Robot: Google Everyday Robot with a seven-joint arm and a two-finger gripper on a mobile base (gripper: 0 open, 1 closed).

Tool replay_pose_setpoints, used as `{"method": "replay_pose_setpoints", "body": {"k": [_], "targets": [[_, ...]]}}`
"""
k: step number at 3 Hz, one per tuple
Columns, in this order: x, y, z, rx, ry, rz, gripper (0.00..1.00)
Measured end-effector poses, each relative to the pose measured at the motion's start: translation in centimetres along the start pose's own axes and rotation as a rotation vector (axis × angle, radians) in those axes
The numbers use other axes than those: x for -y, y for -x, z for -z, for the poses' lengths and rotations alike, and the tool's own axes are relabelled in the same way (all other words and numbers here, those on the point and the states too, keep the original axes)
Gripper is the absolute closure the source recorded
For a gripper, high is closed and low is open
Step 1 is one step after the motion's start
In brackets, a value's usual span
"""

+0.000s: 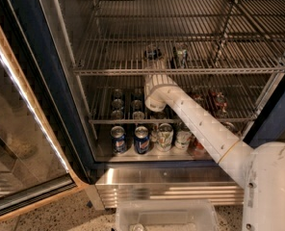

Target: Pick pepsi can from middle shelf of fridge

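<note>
The fridge point(46, 81) stands open, with a dark blue frame and chrome wire racks. On the middle shelf point(181, 71) a small dark can with a silver top, the pepsi can point(152, 51), stands well back from the front rail. A pale silver-green can point(181, 55) stands just to its right. My white arm point(200, 124) reaches in from the lower right, its rounded wrist point(157, 88) just under the shelf's front rail. My gripper point(152, 61) is right at the pepsi can, mostly hidden by the wrist and the rods.
Under the lower rack point(171, 121) stand several cans, orange-red ones point(218, 101) at the right. Two blue cans point(141, 139) and pale cans point(164, 136) stand on the fridge floor. The glass door point(17, 129) hangs open at the left. A clear plastic bin point(166, 215) sits below the steel base panel.
</note>
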State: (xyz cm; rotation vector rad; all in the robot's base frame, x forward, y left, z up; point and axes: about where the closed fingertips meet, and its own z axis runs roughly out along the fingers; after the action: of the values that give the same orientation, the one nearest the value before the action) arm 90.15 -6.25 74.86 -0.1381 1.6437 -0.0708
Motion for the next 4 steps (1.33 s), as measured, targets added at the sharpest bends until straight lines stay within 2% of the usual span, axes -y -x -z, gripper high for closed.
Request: {"method": "replay_pose_setpoints", "body": {"k": [1,4], "targets": [[0.0,0.0,0.0,0.0,0.0,0.0,1.0],[-0.6,1.3,1.9,0.036,0.037,-0.068,1.0]]}}
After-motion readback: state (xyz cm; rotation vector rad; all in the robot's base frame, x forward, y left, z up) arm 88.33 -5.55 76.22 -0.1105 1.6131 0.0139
